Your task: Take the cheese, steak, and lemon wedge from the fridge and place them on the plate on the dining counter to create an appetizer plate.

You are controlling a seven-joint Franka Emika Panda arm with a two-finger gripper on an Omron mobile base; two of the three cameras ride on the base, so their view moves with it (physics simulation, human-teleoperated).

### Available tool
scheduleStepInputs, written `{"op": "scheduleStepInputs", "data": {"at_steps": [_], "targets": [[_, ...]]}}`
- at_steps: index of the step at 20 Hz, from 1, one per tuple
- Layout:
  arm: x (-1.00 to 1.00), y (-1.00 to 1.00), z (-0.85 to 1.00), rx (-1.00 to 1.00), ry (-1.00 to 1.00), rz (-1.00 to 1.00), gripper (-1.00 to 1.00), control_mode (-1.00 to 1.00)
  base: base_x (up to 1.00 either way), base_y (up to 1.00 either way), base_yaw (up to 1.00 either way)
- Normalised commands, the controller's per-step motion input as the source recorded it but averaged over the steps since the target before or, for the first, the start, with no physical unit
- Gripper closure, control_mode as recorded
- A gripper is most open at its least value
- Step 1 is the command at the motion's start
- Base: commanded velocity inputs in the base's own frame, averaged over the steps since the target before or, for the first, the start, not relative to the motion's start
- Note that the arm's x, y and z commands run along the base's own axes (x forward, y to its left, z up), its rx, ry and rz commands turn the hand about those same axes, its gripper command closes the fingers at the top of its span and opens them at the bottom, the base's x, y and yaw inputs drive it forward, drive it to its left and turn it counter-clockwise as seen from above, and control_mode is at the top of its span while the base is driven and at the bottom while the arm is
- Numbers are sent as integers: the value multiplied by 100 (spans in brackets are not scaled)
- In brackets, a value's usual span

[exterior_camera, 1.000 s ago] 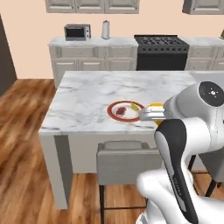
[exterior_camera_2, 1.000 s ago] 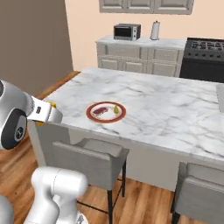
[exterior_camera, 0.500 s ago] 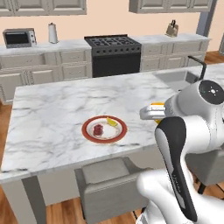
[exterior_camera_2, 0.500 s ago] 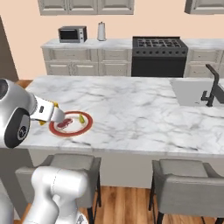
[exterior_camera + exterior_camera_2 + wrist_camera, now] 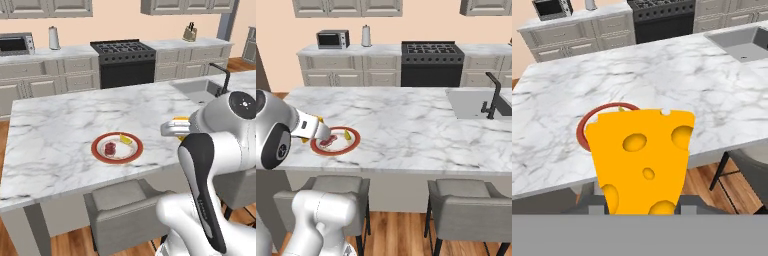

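The dining counter [image 5: 60, 125] stretches wide in front of me, a white marble surface with grey veins, and a sink [image 5: 476, 102] with a black faucet [image 5: 493, 95] is set into its right end. Behind it runs a wall counter with grey cabinets [image 5: 351, 75], a black stove [image 5: 124, 62], a microwave [image 5: 332, 38] and a knife block [image 5: 189, 33]. Grey stools [image 5: 468, 210] are tucked under the near edge of the surface.

The plate [image 5: 117, 147], white with a red-brown rim, lies on the surface close to its near edge, left of the sink and well apart from it. On it the steak [image 5: 109, 148] lies to the left and the lemon wedge [image 5: 126, 139] just beside it to the right, near the far rim.

My hand [image 5: 172, 127] hangs above the near edge of the surface, to the right of the plate in the left base view. It is pinching the cheese [image 5: 643, 157], an orange-yellow wedge with holes. In the hand view the cheese sits between my fingertips, broad side up, covering most of the plate, whose red rim [image 5: 587, 125] curves out to its left. In the right base view the cheese shows as a small yellow patch at my hand, just beside the left rim of the plate.
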Motion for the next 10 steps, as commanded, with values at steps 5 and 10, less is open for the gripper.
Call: {"op": "scheduleStepInputs", "data": {"at_steps": [5, 10], "targets": [[36, 22, -31, 0, 6, -1, 100, -100, 0, 0, 0], [65, 50, -57, 5, 16, 0, 100, -100, 0, 0, 0]]}}
